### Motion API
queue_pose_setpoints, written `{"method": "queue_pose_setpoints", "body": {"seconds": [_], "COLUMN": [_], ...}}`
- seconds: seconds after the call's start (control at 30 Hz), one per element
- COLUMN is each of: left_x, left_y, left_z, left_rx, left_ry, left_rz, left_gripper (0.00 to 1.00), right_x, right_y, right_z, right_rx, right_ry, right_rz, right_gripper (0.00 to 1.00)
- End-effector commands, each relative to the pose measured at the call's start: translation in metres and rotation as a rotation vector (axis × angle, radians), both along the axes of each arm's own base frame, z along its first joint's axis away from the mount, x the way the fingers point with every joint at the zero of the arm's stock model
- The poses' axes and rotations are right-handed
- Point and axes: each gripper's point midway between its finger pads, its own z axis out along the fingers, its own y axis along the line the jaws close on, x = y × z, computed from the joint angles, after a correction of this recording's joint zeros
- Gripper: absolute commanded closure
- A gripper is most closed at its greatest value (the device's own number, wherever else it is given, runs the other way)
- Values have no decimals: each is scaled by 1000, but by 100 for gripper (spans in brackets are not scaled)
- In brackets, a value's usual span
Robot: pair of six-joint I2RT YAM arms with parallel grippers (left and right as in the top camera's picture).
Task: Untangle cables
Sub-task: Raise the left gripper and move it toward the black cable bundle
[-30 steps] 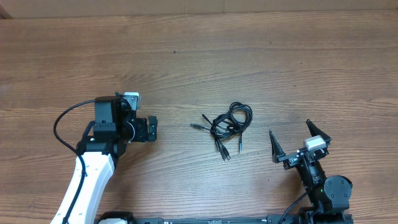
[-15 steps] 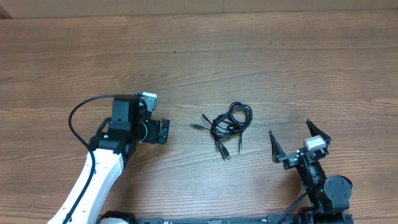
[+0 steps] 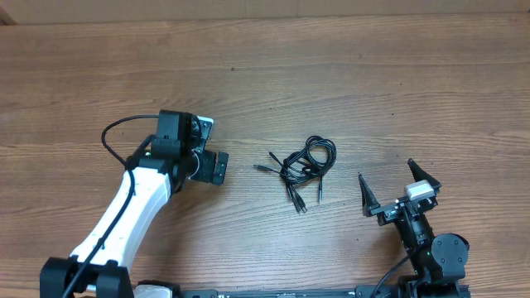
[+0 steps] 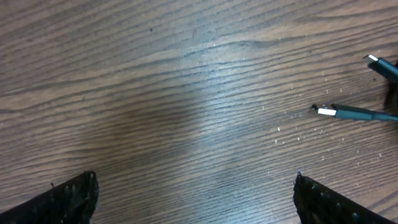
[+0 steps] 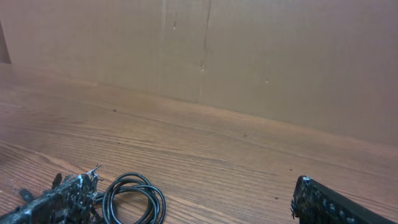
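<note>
At left on the surface [image 3: 373, 83]: left pincer [image 3: 217, 168] spread wide, empty, touching nothing, facing the cables [image 3: 302, 165], near but apart. Cables bunched mid-surface, tangle intact. Step, as judged: reach-in before the first grasp. Next move calls for closing on one loose plug strand. Right pincer [image 3: 387, 171]: wide open, empty, raised, clear of the bundle.

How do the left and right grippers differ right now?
Left gripper faces down at the table; right gripper looks level across it. Left gripper sits left of the cables, plug ends in its view; right gripper sits to their right, nearer the robot's side. Both are open and empty.
</note>
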Motion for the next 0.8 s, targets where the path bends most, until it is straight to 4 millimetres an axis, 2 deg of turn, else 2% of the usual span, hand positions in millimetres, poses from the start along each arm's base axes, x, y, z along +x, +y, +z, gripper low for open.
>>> {"method": "queue_pose_setpoints", "body": {"seconds": [0.0, 0.23, 0.77], "left_x": [8, 12, 17], "left_y": [-4, -24, -25], "left_z": [6, 14, 16], "left_rx": [-7, -114, -115], "left_ry": [-11, -37, -57], "left_rz": [-22, -72, -73], "left_gripper": [0, 0, 0], "right_x": [0, 0, 0], "right_y": [-2, -2, -2], "right_z": [0, 0, 0], "right_rx": [0, 0, 0], "right_ry": [-7, -7, -7], "right_rz": [-13, -13, -13], "right_gripper": [0, 0, 0]}}
